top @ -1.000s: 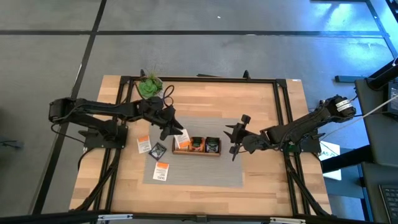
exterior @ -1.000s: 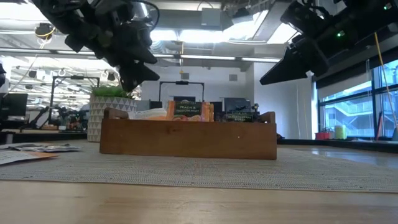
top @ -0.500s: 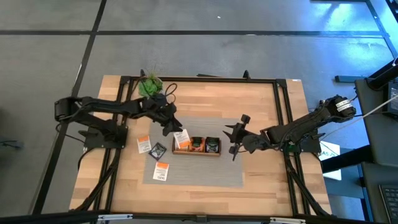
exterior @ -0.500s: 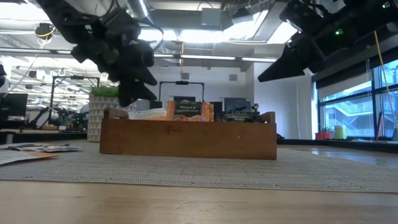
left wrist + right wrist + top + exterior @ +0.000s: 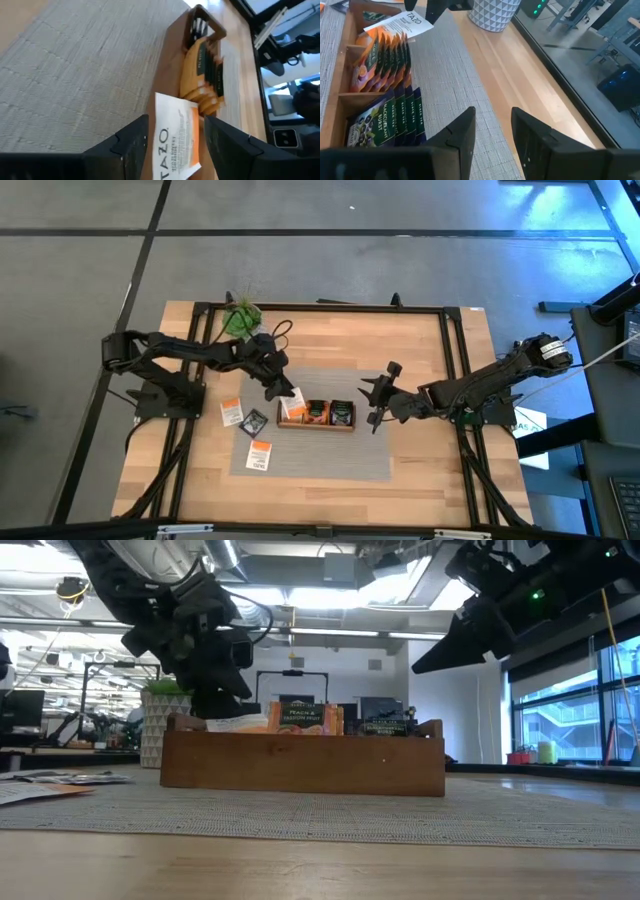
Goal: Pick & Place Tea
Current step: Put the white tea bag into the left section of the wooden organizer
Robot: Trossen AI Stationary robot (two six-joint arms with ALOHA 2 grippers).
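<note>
A white-and-orange tea sachet [image 5: 177,142] lies slanting across the top of the left-end compartment of the wooden tray [image 5: 317,426]. My left gripper [image 5: 279,389] is open just above it. One finger stands on each side of the sachet, with a narrow gap showing on both sides. The tray's middle compartment holds orange sachets [image 5: 380,55] and its right compartment holds dark ones [image 5: 387,117]. My right gripper [image 5: 376,402] hovers open and empty off the tray's right end. Three loose sachets [image 5: 232,412] [image 5: 254,422] [image 5: 259,455] lie flat to the tray's left.
The tray stands on a grey woven mat [image 5: 330,455] in the middle of the table. A small green plant [image 5: 240,318] in a white patterned pot stands at the far left, behind my left arm. Bare wood lies along the near edge [image 5: 330,505].
My left gripper has come down and toward the tray's left end, rolling a little at the wrist. It now straddles the white-and-orange sachet, its fingers as wide apart as before. The sachet has stayed where it lay.
</note>
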